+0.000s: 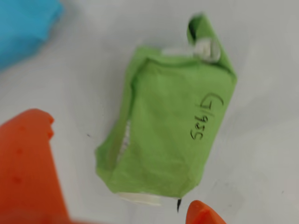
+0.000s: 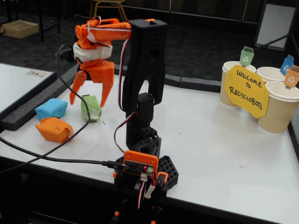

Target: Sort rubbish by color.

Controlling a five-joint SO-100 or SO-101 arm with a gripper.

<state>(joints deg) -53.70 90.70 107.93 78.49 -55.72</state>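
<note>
Gripper [image 2: 89, 100] hangs with its jaws apart, straddling the green wad [image 2: 91, 108] from above. A clean grab means lowering squarely until both fingers flank its long sides, then closing. Green wad sits on the white table [image 2: 210, 140], at 3 o'clock of the blue wad [image 2: 51, 108] in the fixed view; crumpled, white-taped, black handwriting along 1 face.

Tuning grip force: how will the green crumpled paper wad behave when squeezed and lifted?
The green crumpled paper wad is folded paper held by white tape, so it probably dents easily and weighs little. Its flattened, boxy sides suggest it won't roll. The open orange claw hovers above it.
</note>
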